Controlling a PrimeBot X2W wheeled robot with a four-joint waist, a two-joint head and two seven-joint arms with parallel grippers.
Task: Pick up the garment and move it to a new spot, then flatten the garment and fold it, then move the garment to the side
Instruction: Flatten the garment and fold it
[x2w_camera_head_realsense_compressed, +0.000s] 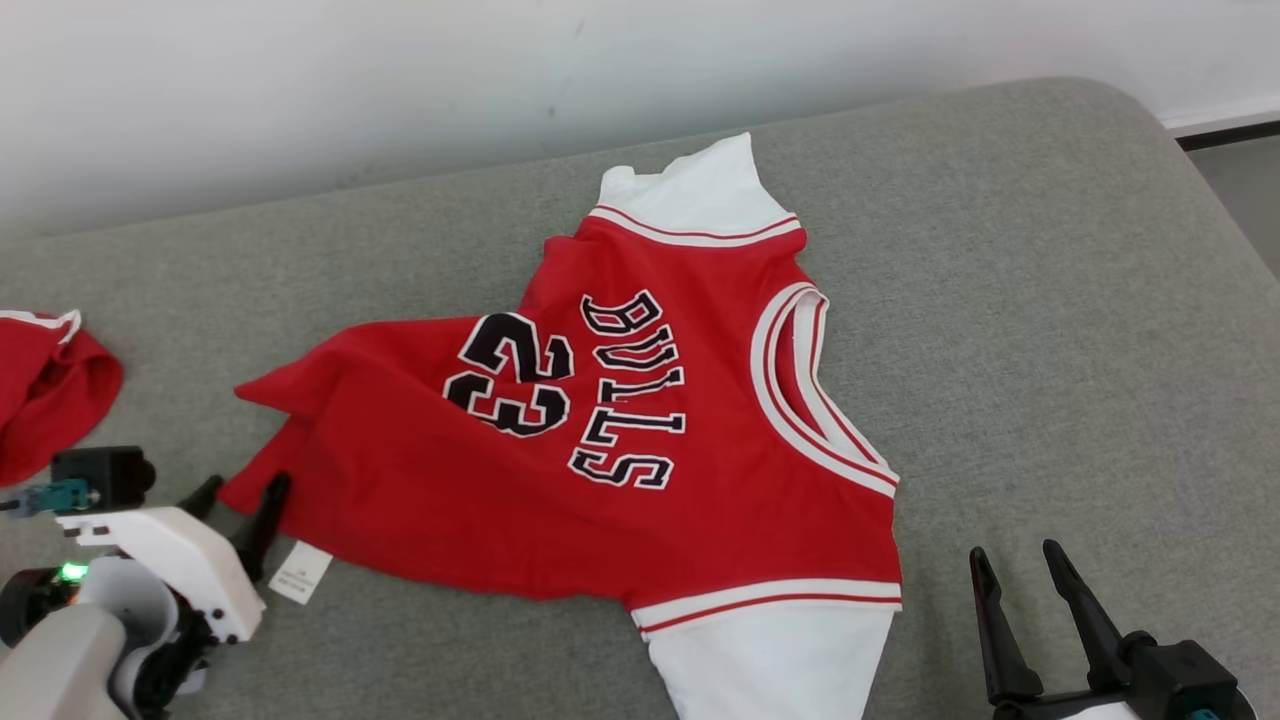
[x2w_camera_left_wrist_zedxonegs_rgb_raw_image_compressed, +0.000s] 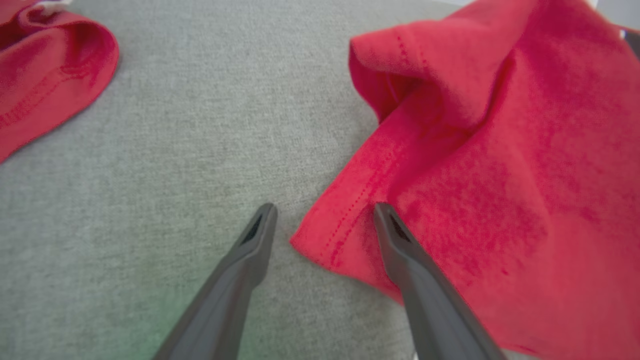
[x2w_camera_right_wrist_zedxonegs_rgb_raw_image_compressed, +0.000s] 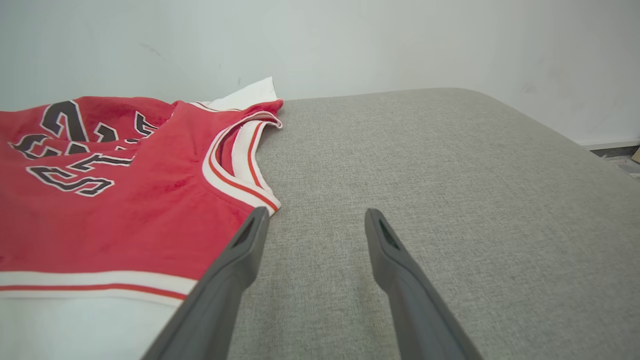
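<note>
Left gripper (x2w_camera_left_wrist_zedxonegs_rgb_raw_image_compressed: 325, 209) sits lowest and closest, jaws spread wide with a corner of red cloth between them. One finger lies across the red hem corner (x2w_camera_left_wrist_zedxonegs_rgb_raw_image_compressed: 320, 245) of the jersey (x2w_camera_head_realsense_compressed: 620, 470), the other over bare grey cushion (x2w_camera_left_wrist_zedxonegs_rgb_raw_image_compressed: 150, 175); contact with the cloth cannot be resolved. Right gripper (x2w_camera_head_realsense_compressed: 1015, 552) is likewise spread but empty, over bare cushion just beside the near shoulder. Jersey lies mid-cushion, print side up, fairly flat across the chest, bunched and doubled toward the hem, with white sleeves at the near and far edges. Judgement: thin knit, light and limp, so it will drape and drag its folds along. Best hold is a pinch through the stitched hem corner, with a second at the shoulder seam. Left wrist view gives the hem stitching and the doubled flap. Head view adds the lettering, the white care label (x2w_camera_head_realsense_compressed: 298, 572) and a second red cloth (x2w_camera_head_realsense_compressed: 45, 390) lying well apart.
</note>
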